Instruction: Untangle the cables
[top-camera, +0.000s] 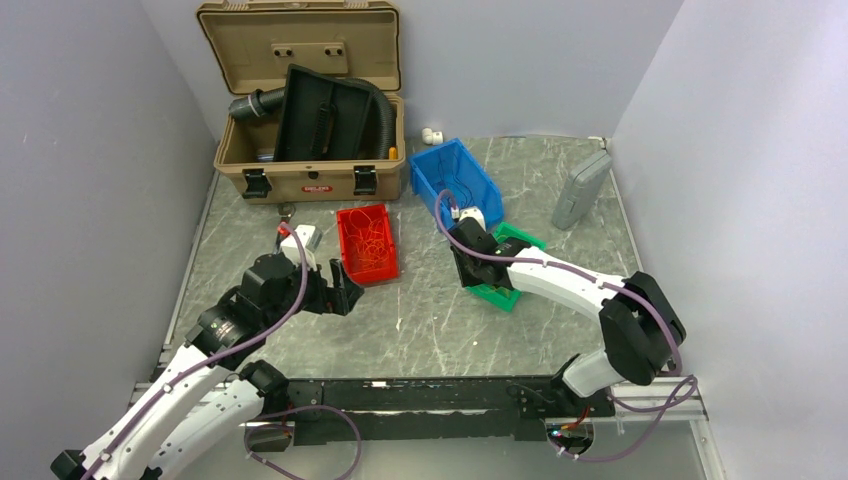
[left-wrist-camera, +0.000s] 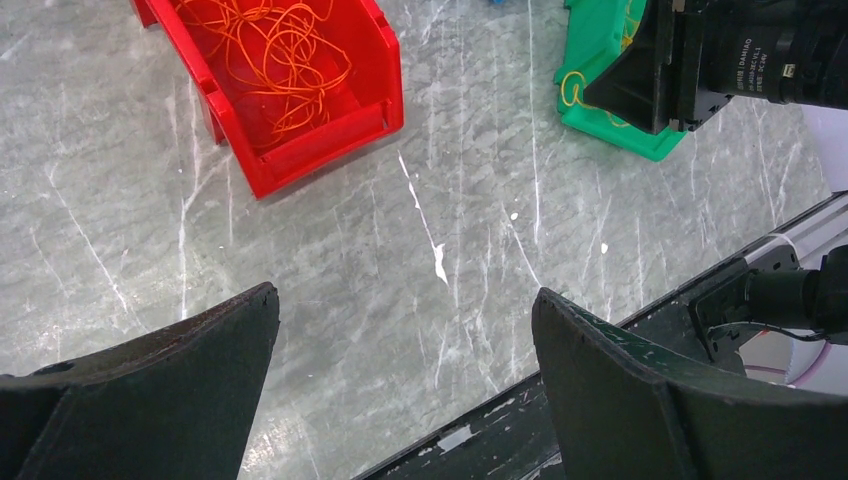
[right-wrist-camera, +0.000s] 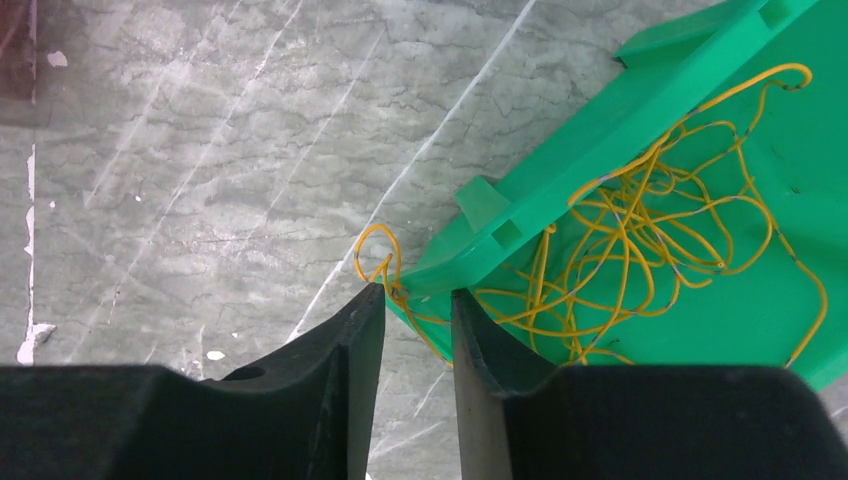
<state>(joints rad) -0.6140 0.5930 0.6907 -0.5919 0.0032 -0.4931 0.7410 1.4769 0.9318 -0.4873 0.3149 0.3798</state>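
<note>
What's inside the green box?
A tangle of thin yellow wires lies in the green box. One loop pokes out past its corner, over the table. The right gripper hides part of the box, but the near corner can be seen.

The orange cables (left-wrist-camera: 285, 70) lay as a loose tangle of thin strands inside the red bin (left-wrist-camera: 320, 150). The yellow cables (right-wrist-camera: 650, 250) sprawled in looping knots in the green bin (right-wrist-camera: 600, 120), one small loop hanging over its corner onto the grey marbled surface (right-wrist-camera: 200, 150)
</note>
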